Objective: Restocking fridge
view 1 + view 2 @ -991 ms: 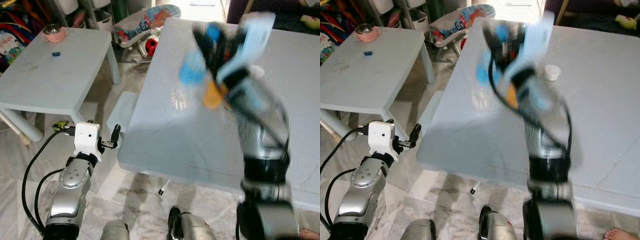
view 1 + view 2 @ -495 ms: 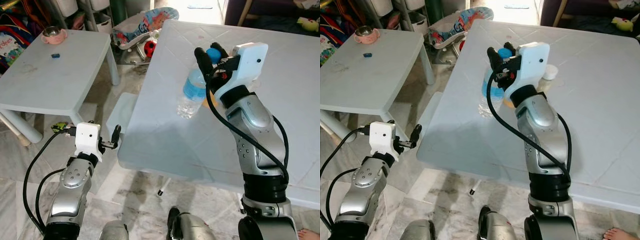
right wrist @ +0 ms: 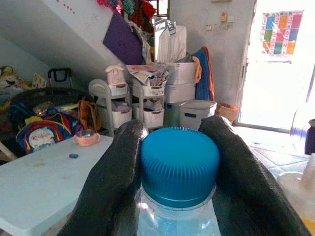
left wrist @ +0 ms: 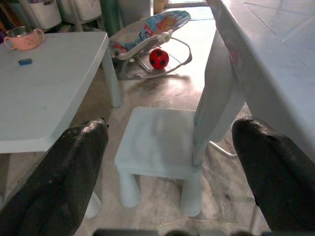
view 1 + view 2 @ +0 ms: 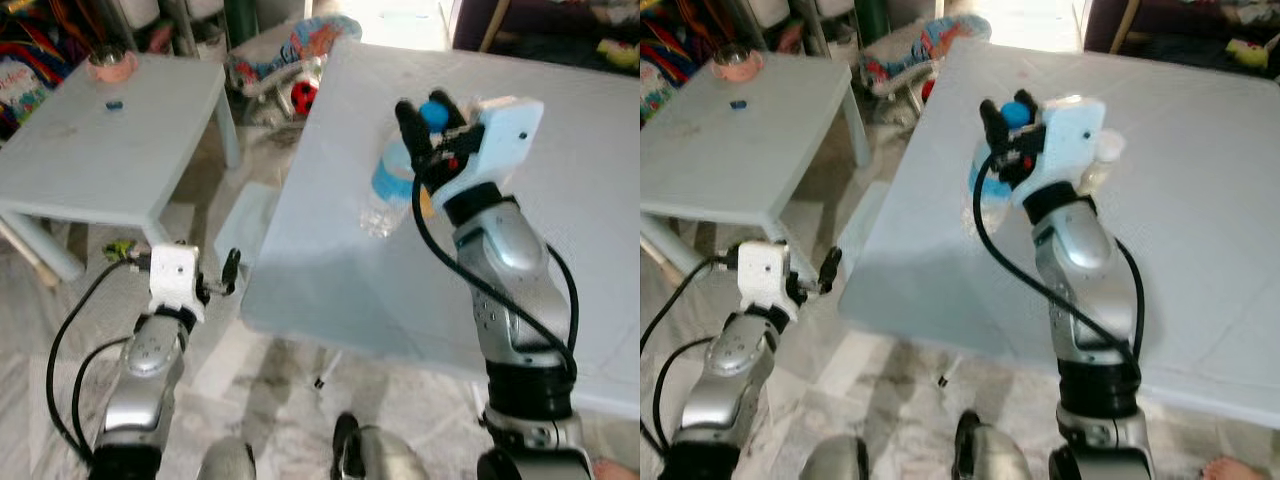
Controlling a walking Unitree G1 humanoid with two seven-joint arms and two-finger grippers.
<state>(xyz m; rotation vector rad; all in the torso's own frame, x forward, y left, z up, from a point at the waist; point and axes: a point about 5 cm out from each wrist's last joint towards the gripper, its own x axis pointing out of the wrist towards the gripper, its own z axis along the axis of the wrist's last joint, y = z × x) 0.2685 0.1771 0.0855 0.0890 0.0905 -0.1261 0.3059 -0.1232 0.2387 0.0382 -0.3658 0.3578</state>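
1. vs half a sec ago: right gripper and its water bottle sit a touch further over the big table and slightly lower in frame; whole view shifted and blurred too, so some of that is likely camera, not arm. a sec ago the arm was a smear mid-swing, now it's fairly steady.
2. nearest: left gripper hangs low by the robot's left side, beside the table edge, idle. wrist view shows its fingers spread wide, nothing between them.
3. past it, on the floor: 1 small chair tucked by the big table, 1 low side table.
4. mid: right gripper pinching the bottle at the neck, one finger each side just under the blue cap. prob held there so the bottle will hang upright and the body stays free to set down on a shelf.
5. bottle is resting on the big table, not lifted off it. 1 bottle in hand; something pale and orange sits behind the arm, too hidden to count.
6. far: 1 pink cup, 1 small blue bit on side table; baby bouncer with 1 red ball. no fridge in sight, so carry step looks ahead.
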